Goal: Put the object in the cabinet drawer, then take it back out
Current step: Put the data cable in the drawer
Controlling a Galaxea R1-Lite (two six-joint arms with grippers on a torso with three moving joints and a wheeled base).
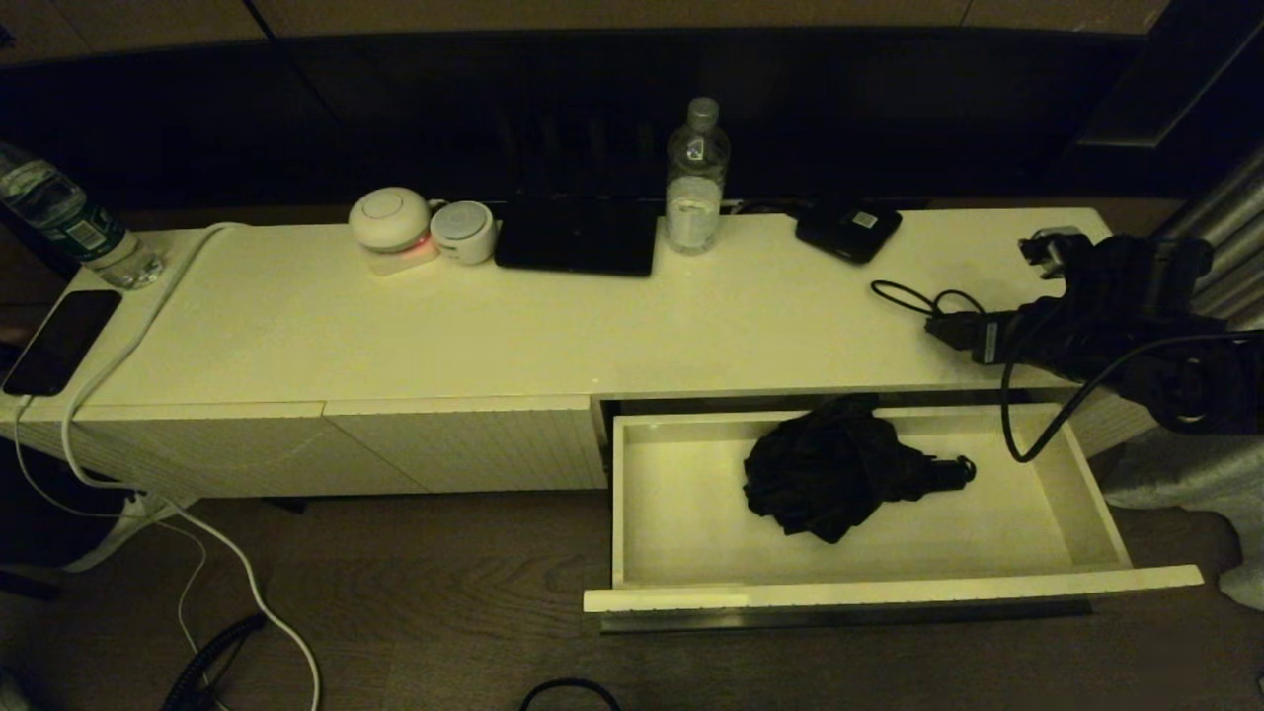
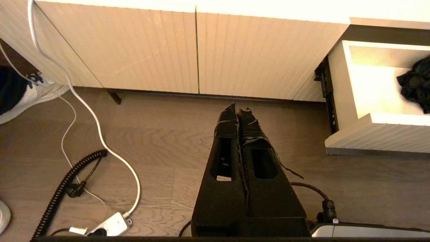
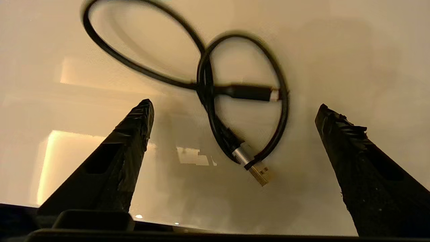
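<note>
Lying unlabelled in cabinet drawer (image 1: 1091,499): black bundle (image 1: 834,479)

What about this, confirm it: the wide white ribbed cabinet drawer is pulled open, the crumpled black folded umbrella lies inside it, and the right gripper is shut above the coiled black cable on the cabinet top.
One thing is wrong: the right gripper is open, not shut. The right wrist view shows its fingers spread wide over the coiled black cable. The head view confirms the wide white ribbed cabinet drawer is open with the crumpled black folded umbrella inside.

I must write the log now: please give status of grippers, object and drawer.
Right gripper open over a coiled black cable on the cabinet top. Left gripper shut, parked near the floor. Folded black umbrella lies in open cabinet drawer.
</note>
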